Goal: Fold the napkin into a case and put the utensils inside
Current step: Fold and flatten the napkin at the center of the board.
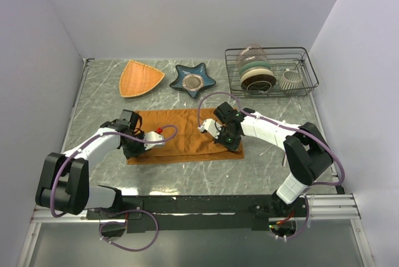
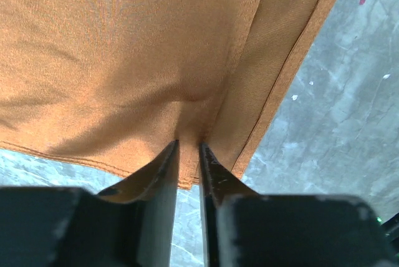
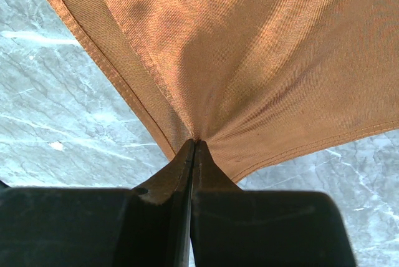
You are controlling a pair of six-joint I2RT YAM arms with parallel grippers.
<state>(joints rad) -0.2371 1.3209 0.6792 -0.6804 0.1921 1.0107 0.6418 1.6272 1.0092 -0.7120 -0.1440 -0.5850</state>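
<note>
the right gripper (image 3: pixel 194 146) is pressed together on a gathered corner of the napkin (image 3: pixel 268 48), pulling creases toward its tips. the left gripper (image 2: pixel 186 150) stands a narrow slit apart at the opposite near hem, with the cloth lying nearly smooth at its fingertips (image 2: pixel 167 155). the napkin lies folded in a long band on the marble table (image 1: pixel 187 176). farther back are a woven triangular plate (image 1: pixel 140 78), a blue star dish (image 1: pixel 209 82) and a wire rack (image 1: pixel 310 70) holding upright dishes (image 1: pixel 255 70) and a ribbed cup (image 1: pixel 290 78).
</note>
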